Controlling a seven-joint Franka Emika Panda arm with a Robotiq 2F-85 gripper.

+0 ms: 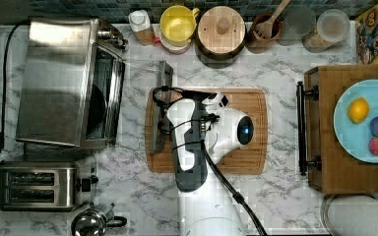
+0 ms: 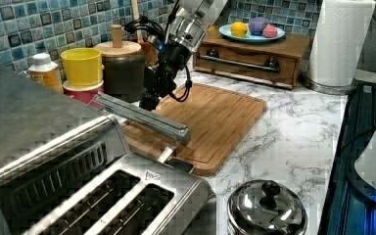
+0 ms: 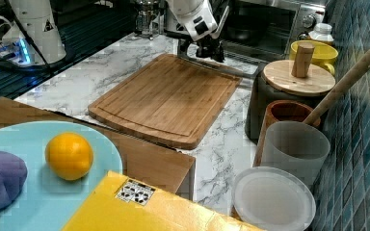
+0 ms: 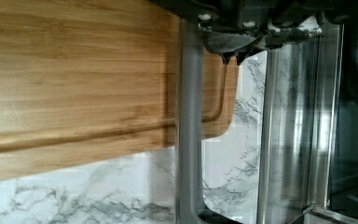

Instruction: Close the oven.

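Marble desk (image 1: 280, 191), with the oven (image 1: 59, 81) left of the cutting board (image 1: 236, 147) in the top view: its door (image 1: 138, 98) hangs fully open, the hand (image 2: 149, 100) at the handle (image 2: 142, 117), grip unclear; closing remains undone.

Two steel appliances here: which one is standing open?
The large oven: its glass door is folded down over the cutting board. The two-slot toaster has no door.
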